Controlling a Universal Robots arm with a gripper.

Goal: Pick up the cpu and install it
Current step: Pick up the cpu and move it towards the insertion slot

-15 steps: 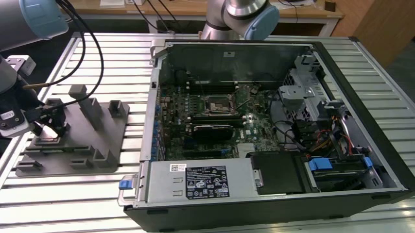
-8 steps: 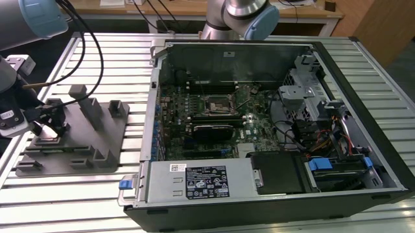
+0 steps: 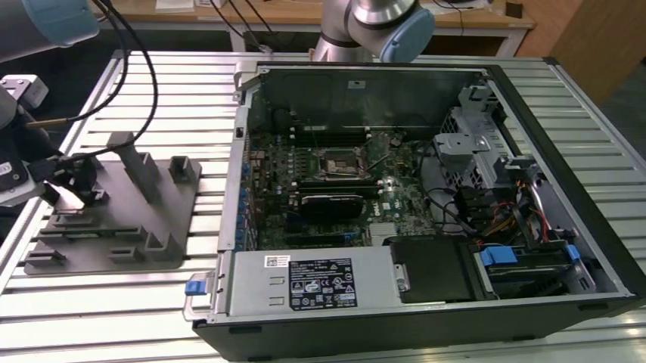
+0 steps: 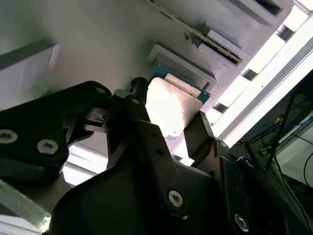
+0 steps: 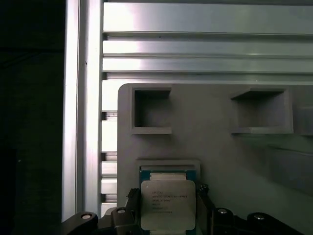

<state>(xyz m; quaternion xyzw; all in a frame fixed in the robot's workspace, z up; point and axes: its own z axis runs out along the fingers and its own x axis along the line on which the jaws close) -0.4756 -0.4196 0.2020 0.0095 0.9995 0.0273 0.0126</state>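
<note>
The cpu [image 5: 167,204] is a small square chip with a shiny silver top and a teal edge. It lies at a shallow pocket near the edge of the grey fixture plate [image 5: 215,147], and its bright lid [image 4: 172,104] also shows in the second wrist view. My gripper [image 5: 167,193] straddles it, with black fingers [image 4: 139,105] against two opposite sides, so it looks shut on the chip. I cannot tell whether the chip is lifted off the pocket. In the exterior view my gripper [image 3: 79,184] hangs over the fixture [image 3: 111,219] at the left, and the black socket [image 3: 336,161] sits on the motherboard inside the open case.
The open computer case [image 3: 424,189] lies on the slatted aluminium table [image 3: 131,302] at the exterior view's right. It holds drive cages, cables and a power supply [image 3: 323,282]. Upright grey blocks [image 3: 141,174] rise from the fixture beside my gripper. Two square recesses [image 5: 151,110] lie beyond the chip.
</note>
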